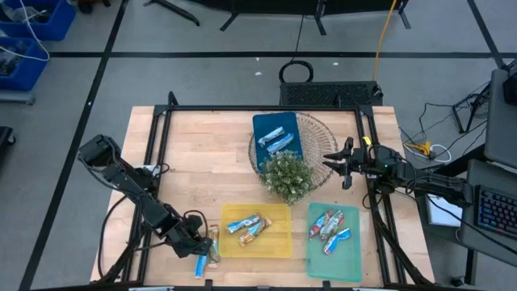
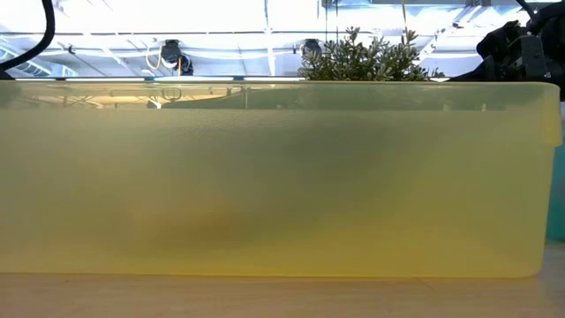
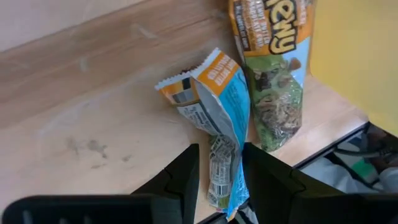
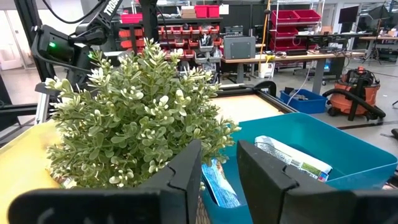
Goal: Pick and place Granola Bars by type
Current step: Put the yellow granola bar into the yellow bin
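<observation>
High view: nine granola bars [image 1: 247,225], three trays [image 1: 284,240].

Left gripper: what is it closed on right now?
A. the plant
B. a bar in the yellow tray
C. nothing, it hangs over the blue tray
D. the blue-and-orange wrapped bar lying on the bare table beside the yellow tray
D: the left wrist view shows the left gripper with its fingers on either side of the blue-and-orange bar, pinching its end on the wooden table beside the yellow tray.
</observation>
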